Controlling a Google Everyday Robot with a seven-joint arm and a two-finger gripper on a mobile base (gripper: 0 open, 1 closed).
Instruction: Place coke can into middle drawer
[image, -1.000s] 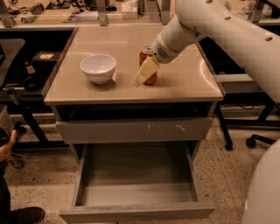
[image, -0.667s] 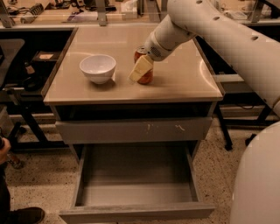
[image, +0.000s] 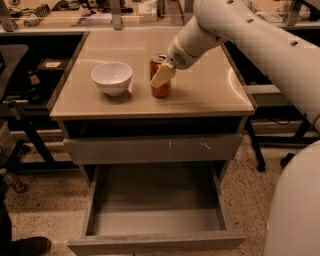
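Observation:
The coke can (image: 161, 89), red with a silver top, stands upright on the tan tabletop (image: 210, 95), just right of the white bowl (image: 112, 77). My gripper (image: 163, 75) reaches in from the upper right and is closing around the can; one cream finger (image: 164, 76) lies slanted across its front and the other is hidden behind it. The middle drawer (image: 155, 200) is pulled open below the table, grey and with nothing inside.
A closed grey drawer front with white scuff marks (image: 150, 148) sits between the tabletop and the open drawer. My white arm (image: 260, 45) crosses the right side. Dark furniture and a shoe (image: 30, 245) stand at the left.
My arm has swung a little to the left, and the can has shifted slightly left with the gripper, closer to the bowl. The bowl and the drawer have not moved.

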